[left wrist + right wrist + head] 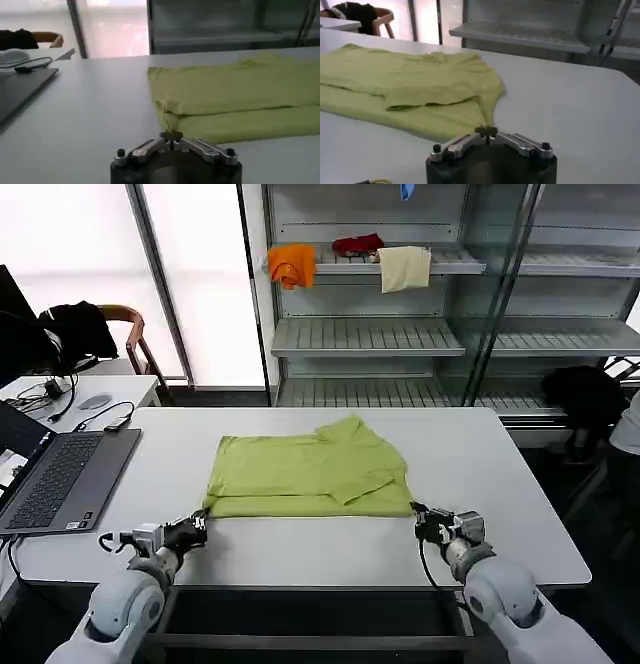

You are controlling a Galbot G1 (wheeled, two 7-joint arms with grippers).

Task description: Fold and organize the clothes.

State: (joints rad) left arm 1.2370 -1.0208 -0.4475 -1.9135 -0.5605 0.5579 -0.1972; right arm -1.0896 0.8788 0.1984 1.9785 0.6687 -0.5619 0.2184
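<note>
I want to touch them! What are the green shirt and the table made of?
The green shirt looks like soft matte knit cloth, maybe cotton: it creases and sags in folds. The table looks hard and smooth, probably pale laminate or plastic, with a faint sheen.

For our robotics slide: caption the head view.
Folded T-shirt on table; left gripper and right gripper flank its near corners.

T-shirt [308,472]: lime yellow-green, soft plain fabric, seen folded into a rough wide rectangle, laid flat at table centre. Near long edge is doubled over, two layers shown stacked in left wrist view [235,97]. On robot's right side a sleeve is folded inward across the top, w/ loose wrinkles; far right corner is bunched up slightly. In right wrist view [415,85] the folded sleeve flap is seen lying over the lower layer, near corner tapered to a point.
</note>
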